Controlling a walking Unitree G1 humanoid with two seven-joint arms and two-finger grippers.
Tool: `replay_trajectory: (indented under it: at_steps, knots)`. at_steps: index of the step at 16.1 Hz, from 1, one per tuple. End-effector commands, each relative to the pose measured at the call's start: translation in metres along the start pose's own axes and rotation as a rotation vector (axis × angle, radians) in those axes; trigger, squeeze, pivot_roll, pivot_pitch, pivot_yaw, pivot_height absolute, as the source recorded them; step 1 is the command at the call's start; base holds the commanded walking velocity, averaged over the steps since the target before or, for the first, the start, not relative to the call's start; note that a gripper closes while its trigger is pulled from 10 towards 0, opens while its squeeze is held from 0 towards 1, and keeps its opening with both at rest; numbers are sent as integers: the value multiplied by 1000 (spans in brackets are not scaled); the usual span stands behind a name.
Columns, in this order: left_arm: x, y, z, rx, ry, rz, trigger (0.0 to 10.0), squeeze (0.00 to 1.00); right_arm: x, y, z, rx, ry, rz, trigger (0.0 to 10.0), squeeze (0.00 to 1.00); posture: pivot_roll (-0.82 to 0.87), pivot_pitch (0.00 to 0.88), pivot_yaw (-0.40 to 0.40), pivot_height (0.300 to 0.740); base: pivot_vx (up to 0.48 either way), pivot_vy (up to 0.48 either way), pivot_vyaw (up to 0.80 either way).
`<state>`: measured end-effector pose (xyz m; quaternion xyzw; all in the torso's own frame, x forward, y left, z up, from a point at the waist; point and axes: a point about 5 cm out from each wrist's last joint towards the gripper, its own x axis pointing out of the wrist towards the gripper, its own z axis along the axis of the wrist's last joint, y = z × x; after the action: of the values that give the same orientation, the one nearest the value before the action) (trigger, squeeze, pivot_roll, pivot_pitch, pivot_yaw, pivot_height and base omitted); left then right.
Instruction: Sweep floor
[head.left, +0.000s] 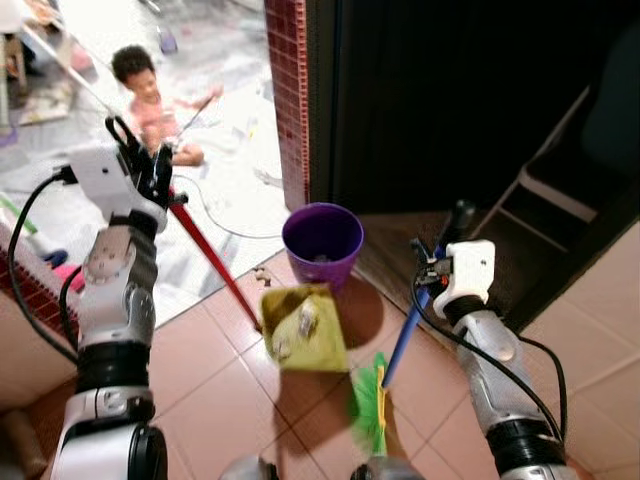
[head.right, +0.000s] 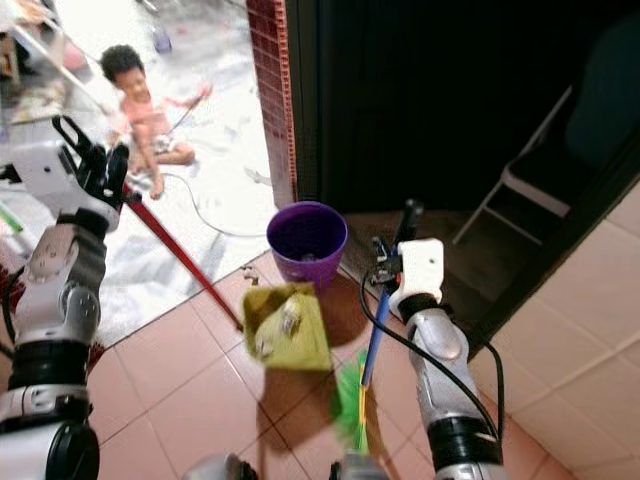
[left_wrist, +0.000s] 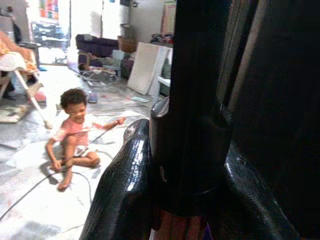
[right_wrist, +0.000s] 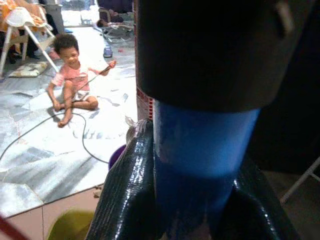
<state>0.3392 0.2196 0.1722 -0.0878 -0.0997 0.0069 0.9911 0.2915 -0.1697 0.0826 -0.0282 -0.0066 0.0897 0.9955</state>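
My left gripper (head.left: 140, 165) is shut on the top of a long red handle (head.left: 210, 265) that slants down to a yellow-green dustpan (head.left: 303, 328). The pan holds bits of litter and sits just in front of a purple bin (head.left: 322, 245). In the left wrist view, its fingers (left_wrist: 122, 190) clasp the dark handle (left_wrist: 190, 125). My right gripper (head.left: 440, 262) is shut on a blue broom handle (head.left: 405, 340), whose green bristles (head.left: 370, 405) rest on the terracotta tiles beside the pan. In the right wrist view the blue handle (right_wrist: 200, 150) stands between the fingers (right_wrist: 125, 195).
A person (head.left: 150, 110) sits on the pale floor beyond the tiles, holding a cable (head.left: 215, 215) that loops toward the bin. A red-tiled pillar (head.left: 288, 100) borders a dark doorway. A folding chair (head.left: 560, 195) stands at the right.
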Motion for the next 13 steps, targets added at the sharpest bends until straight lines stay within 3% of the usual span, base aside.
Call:
replay_trajectory:
  at_steps: [1,10,13]
  knots:
    - [4,-3,19,-7,-82,-17,10000,0,3,2,6,-1,-24,11,10000,0,-87,0,48,740,0,480,0]
    - [4,-3,18,-28,-79,3,10000,0,1,1,3,-11,-8,16,10000,0,-90,0,44,740,0,480,0]
    - [3,-3,18,-17,-79,0,10000,0,0,1,3,-12,-7,18,10000,0,-87,0,45,740,0,0,0]
